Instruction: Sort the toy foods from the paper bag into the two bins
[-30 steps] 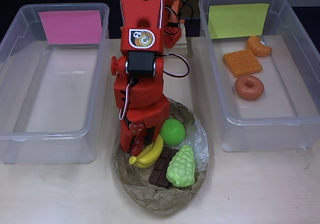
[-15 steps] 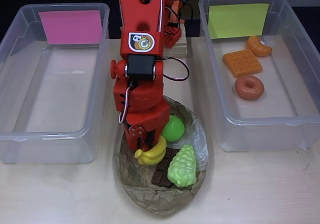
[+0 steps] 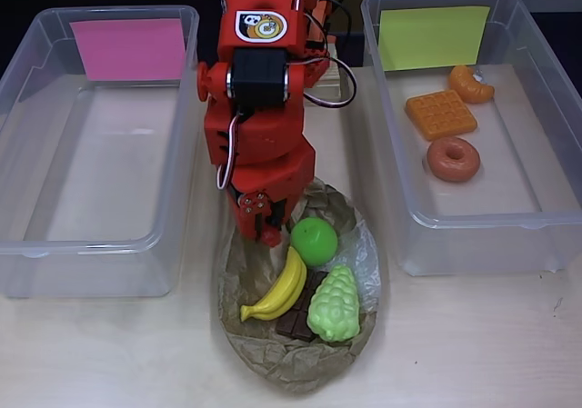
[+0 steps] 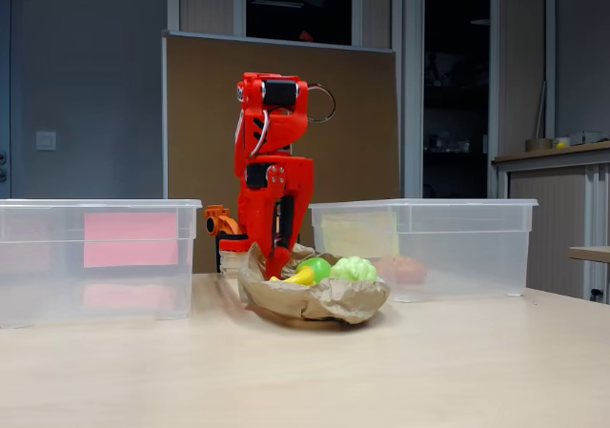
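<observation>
In the overhead view the red arm (image 3: 259, 108) reaches down from the top centre, and its fingers (image 3: 259, 228) sit at the upper left edge of the bag (image 3: 291, 358), just left of the apple (image 3: 315, 241). The fingers look pressed together with nothing between them, though the arm body covers most of them.

The bag lies on the counter (image 3: 473, 344) at the lower centre of the frame, between the two bins. In it, the banana (image 3: 277, 290) lies slanted below the fingers and apart from them, its lower end at the left. The grapes (image 3: 333, 303) sit at the lower right of the bag, and the chocolate bar (image 3: 296, 315) shows between banana and grapes, partly under both.

The bin with the pink label (image 3: 91, 144) fills the left of the frame. The bin with the yellow-green label (image 3: 536, 154) is at the right and holds the croissant (image 3: 470, 84) at the top, the waffle (image 3: 440, 114) below and left of it, and the donut (image 3: 453, 159) lowest.

In the fixed view the arm (image 4: 272, 161) stands upright behind the bag (image 4: 315, 299), its tip down at the bag's left rim, with the banana (image 4: 298, 276), apple (image 4: 317, 268) and grapes (image 4: 355, 269) showing above the paper.
</observation>
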Robot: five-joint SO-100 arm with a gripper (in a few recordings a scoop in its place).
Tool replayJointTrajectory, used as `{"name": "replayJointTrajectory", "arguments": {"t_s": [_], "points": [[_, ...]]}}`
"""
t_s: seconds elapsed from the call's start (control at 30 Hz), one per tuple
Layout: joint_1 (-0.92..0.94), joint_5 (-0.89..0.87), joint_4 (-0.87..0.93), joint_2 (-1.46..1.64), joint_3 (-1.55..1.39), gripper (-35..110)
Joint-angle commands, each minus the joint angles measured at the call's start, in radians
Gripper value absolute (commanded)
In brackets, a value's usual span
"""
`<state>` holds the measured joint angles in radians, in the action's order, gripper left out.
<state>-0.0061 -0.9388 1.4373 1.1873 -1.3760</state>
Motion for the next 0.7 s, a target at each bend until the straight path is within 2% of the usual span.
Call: {"name": "replayJointTrajectory", "arguments": {"t_s": [0.0,0.43,0.67], "points": [[-0.029,0.000,0.083,0.069,0.034,1],[-0.083,-0.015,0.124,0.075,0.112,1],[-0.117,-0.018,0.190,0.057,0.273,1]]}}
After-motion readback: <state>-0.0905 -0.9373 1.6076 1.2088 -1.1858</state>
